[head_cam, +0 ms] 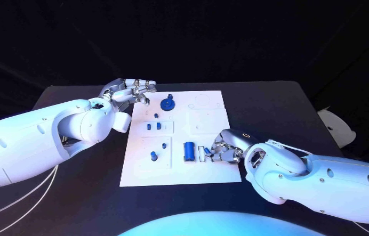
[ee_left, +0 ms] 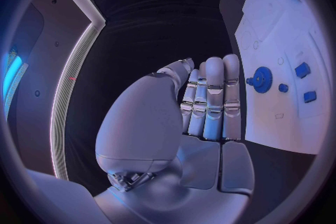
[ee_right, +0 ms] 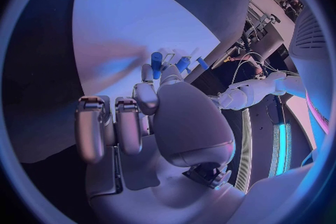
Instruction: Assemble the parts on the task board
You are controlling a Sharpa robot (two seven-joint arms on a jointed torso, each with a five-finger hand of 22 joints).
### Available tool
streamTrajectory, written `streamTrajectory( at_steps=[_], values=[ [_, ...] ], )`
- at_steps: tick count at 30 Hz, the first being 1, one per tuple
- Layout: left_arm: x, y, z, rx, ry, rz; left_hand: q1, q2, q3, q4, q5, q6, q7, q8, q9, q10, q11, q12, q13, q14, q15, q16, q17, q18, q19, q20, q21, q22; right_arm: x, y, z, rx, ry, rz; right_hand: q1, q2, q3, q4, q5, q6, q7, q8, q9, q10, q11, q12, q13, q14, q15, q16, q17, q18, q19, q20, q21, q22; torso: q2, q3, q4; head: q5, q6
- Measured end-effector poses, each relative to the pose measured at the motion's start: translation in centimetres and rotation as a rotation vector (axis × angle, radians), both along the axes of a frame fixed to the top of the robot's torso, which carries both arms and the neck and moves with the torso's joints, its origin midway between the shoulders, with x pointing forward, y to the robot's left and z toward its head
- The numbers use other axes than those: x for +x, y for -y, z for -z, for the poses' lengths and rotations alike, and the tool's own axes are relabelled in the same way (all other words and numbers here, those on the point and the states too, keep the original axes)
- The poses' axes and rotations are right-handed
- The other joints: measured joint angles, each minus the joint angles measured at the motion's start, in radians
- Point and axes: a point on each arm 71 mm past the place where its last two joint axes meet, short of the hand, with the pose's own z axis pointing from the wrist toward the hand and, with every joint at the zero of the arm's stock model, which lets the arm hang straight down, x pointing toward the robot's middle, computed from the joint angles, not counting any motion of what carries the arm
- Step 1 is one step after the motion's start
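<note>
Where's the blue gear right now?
In the head view the blue gear sits near the far end of the white board, just right of the left hand, which hovers at the board's far left corner.

The right hand [head_cam: 224, 149] hides whether its fingertips touch the small blue part [head_cam: 205, 153].

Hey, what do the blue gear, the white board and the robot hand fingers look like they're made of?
Blue gear: likely matte moulded or printed plastic; even colour, no shine.
Task board: flat white sheet with recessed outlines, probably plastic; can't be sure.
Left robot hand fingers: silvery, smooth, softly glossy segments; metal or coated plastic.
</note>
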Motion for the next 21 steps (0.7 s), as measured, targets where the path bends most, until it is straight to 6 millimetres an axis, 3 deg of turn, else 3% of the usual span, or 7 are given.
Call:
streamTrajectory(
  at_steps=[21],
  values=[
    [0.0,-0.1,0.0,0.0,0.0,-0.001,0.0,0.0,0.0,0.0,0.0,0.0,0.0,0.0,0.0,0.0,0.0,0.0,0.0,0.0,0.0,0.0,0.0,0.0,0.0,0.0,0.0,0.0,0.1,-1.1,0.2,0.045,-0.02,0.014,-0.001,0.001,0.008,0.0,-0.001,0.0,0.001,0.004,0.001,0.0,0.0,0.0,0.0,0.0,0.0,-0.001,0.001,0.0,0.0,0.0,0.0,0.0,0.001,0.0014,0.0,0.003,-0.004]
  ],
)
